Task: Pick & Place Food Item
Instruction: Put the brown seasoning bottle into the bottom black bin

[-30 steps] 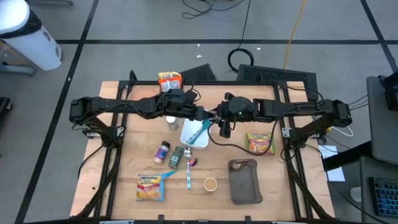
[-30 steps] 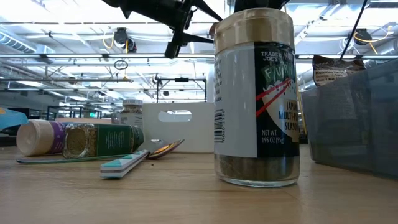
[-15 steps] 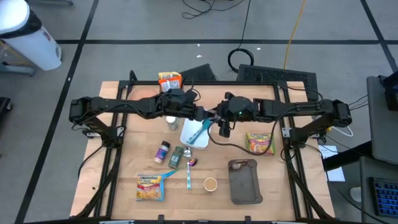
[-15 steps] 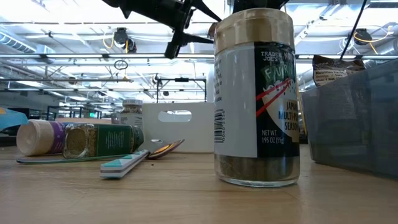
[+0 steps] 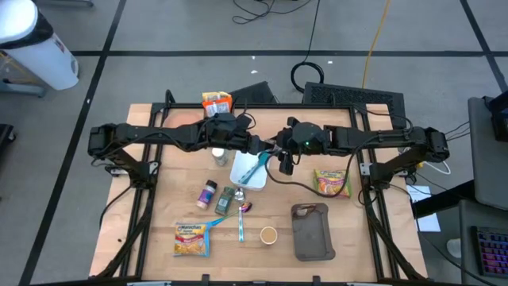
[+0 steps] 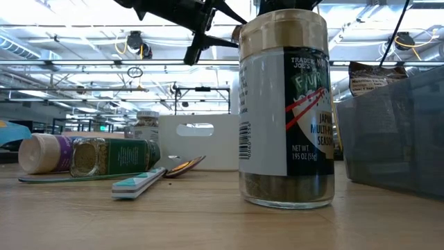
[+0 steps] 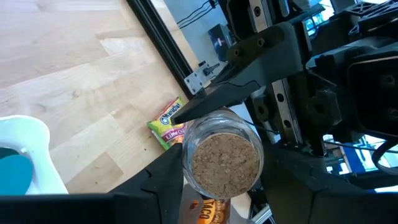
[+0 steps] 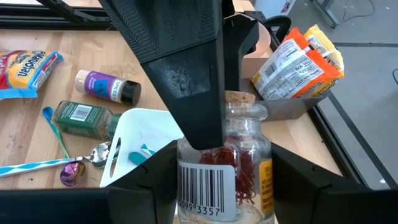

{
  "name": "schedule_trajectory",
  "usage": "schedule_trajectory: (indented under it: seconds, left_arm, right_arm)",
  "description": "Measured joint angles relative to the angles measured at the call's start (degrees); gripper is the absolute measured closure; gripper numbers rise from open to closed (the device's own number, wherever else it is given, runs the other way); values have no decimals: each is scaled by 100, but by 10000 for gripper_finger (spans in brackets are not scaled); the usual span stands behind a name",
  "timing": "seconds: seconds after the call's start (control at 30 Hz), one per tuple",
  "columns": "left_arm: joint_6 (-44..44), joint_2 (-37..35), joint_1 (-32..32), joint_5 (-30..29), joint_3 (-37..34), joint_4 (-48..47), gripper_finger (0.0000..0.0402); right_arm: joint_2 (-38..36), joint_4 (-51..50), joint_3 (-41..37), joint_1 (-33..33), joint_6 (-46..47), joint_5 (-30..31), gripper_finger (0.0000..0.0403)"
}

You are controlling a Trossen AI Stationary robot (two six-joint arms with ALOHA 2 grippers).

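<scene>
I hold the glass jar [image 8: 225, 168] above the white tray [image 5: 250, 168], the right gripper [image 5: 279, 152] grasping its body while the left gripper [image 5: 265, 147] jaws bracket its other end for a handover, contact undetermined.

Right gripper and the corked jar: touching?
Touching. The right wrist view shows the right gripper with its fingers pressed against both sides of the corked jar; the other arm's finger also overlaps it.

A robotics lab. A wooden bench [image 5: 167, 195] stands on taped grey floor [image 5: 159, 32] with loose cables [image 5: 313, 71]. Beyond it, open ceiling trusses [image 6: 83, 66].
</scene>
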Motion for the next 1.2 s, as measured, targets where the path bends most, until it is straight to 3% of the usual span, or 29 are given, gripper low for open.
schedule_trajectory:
  seconds: [0.43,0.73,1.2]
  left_arm:
    - [238,0,37,24,0,16,218]
    - [702,26,71,190,4,96,218]
    - [1256,-57,524,943,116,-190,218]
  right_arm:
    - [0,29,0,0,-15,29,220]
    - [11,376,22,7,-34,212,151]
    - [-249,-333,13,2,-138,-18,159]
